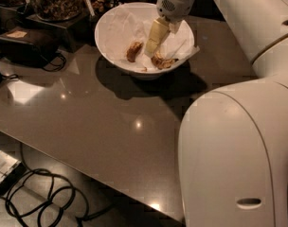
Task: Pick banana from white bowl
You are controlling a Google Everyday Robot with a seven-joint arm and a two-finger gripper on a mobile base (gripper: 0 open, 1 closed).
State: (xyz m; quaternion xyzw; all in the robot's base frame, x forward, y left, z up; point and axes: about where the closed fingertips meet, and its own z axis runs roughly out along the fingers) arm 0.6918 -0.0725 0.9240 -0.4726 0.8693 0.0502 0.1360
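Observation:
The white bowl (104, 30) stands at the back of the grey table, lined with crumpled white paper. A brown and dull-yellow banana (165, 62) lies in its right front part, partly hidden under the gripper. A short brown chunk (133, 51) lies to its left. My gripper (150, 47) reaches down into the bowl from above, its pale tip just above and left of the banana, between the two brown pieces. Whether it touches the banana is not visible.
My large white arm housing (234, 155) fills the right foreground and hides the table's right side. A black box with a cable (25, 46) and jars of nuts (54, 1) stand at the back left. Cables (44, 197) lie on the floor below the table's front edge (87, 167).

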